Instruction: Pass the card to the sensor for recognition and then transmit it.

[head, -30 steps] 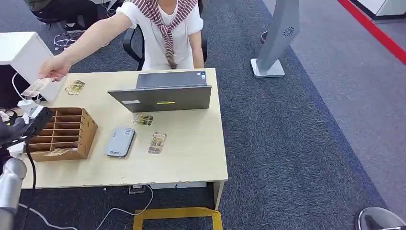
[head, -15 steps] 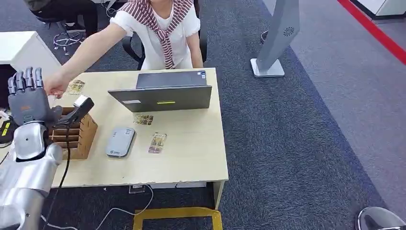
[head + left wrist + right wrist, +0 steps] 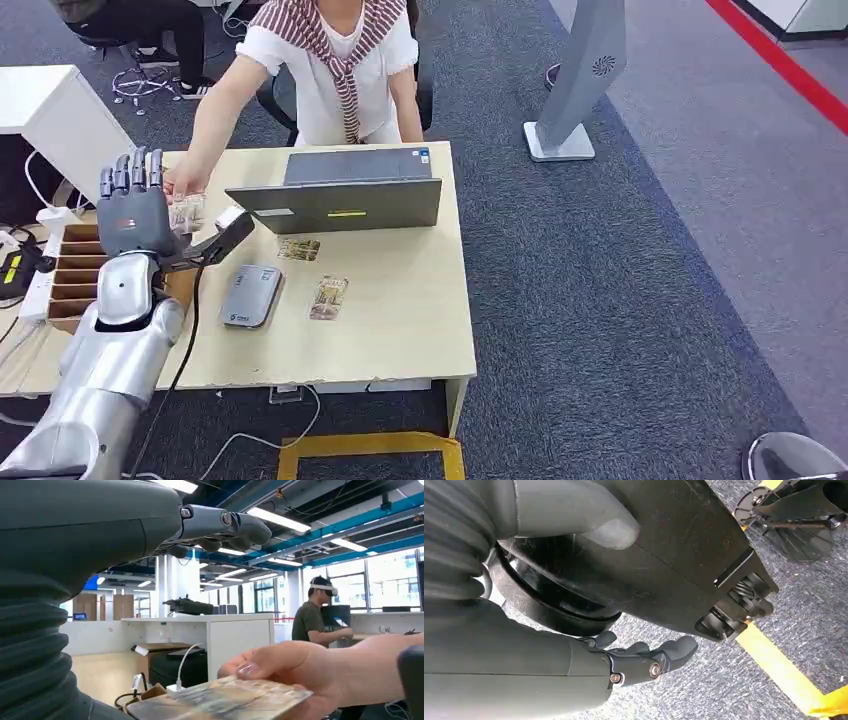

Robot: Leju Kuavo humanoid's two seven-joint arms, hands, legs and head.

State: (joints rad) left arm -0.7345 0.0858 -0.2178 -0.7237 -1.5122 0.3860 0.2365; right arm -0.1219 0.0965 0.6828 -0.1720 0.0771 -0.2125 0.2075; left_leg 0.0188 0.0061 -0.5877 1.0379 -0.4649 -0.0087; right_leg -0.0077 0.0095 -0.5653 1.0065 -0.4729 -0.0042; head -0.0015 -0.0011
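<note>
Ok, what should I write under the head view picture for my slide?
Robot's left hand is raised, open, as a person's hand holds out a card over the desk.

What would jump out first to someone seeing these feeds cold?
The robot's left hand is raised over the desk's far left corner, fingers spread and holding nothing, while a seated person's hand offers a card right beside it. In the middle of the desk sit a half-open laptop, a grey card reader and two loose cards.

Right hand empty, fingers loosely curled, above grey carpet
</note>
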